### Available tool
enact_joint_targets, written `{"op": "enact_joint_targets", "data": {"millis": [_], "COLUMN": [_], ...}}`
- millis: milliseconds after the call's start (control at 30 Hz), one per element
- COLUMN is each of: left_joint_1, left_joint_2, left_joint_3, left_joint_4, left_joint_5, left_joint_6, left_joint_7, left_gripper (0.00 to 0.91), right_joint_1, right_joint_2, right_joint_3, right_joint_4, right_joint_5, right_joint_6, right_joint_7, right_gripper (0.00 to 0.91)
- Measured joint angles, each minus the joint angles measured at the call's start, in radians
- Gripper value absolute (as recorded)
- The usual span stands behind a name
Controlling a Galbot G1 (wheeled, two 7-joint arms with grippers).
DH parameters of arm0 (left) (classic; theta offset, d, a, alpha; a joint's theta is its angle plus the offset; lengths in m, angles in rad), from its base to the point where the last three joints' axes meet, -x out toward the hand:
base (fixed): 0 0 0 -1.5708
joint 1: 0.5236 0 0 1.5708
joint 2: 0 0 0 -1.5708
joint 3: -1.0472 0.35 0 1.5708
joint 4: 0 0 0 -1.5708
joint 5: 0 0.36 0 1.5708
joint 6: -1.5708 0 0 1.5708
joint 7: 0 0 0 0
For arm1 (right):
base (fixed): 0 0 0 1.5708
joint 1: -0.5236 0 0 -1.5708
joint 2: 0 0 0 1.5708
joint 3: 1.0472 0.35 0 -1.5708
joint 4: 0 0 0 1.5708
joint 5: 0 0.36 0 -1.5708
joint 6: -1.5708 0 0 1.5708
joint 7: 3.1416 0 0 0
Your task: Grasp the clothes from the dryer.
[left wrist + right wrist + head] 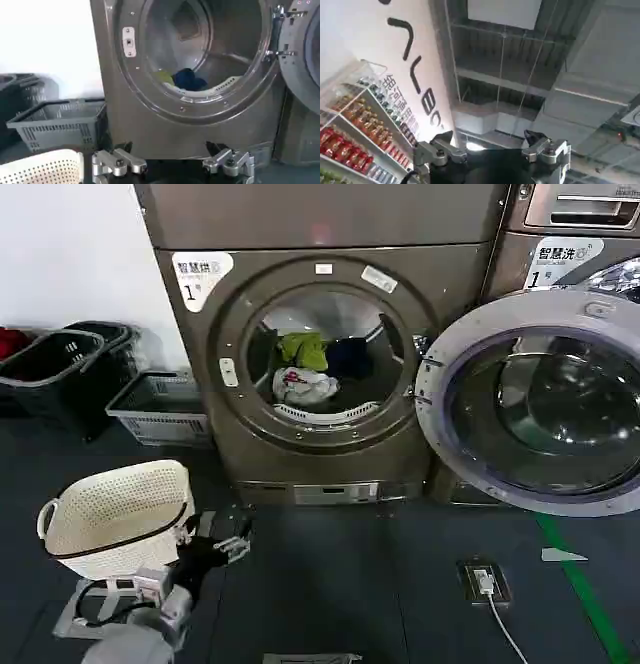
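While left gripper (222, 546) jaws gape | clothes (305, 374) in dryer (320, 334) | right gripper (492, 150) jaws wide, ceilingward

A cream perforated basket (120, 519) stands at the lower left on the dark floor (350, 584). Behind it, against the white wall (70, 254), sit a grey crate (160, 409) and black baskets (60, 374). A floor socket with a white cable (486, 582) lies lower right, beside a green stripe (585, 594).
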Motion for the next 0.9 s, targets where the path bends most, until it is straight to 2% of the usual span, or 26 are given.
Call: {"op": "enact_joint_targets", "data": {"millis": [433, 900], "left_joint_1": [0.007, 0.013], "left_joint_2": [0.017, 0.015], "left_joint_3": [0.000, 0.012], "left_joint_4": [-0.030, -0.040], "left_joint_5": [-0.012, -0.011], "left_joint_6": [0.000, 0.003], "left_joint_7": [0.000, 0.000], "left_gripper": [0.907, 0.907], "right_joint_1": [0.012, 0.020], "right_joint_2": [0.009, 0.005], "right_joint_3": [-0.006, -0.015], "right_joint_4": [0.005, 0.008], "right_joint_5": [0.055, 0.070], "right_joint_6": [0.017, 0.027], "right_joint_7": [0.001, 0.000], "right_gripper": [0.907, 0.907]}}
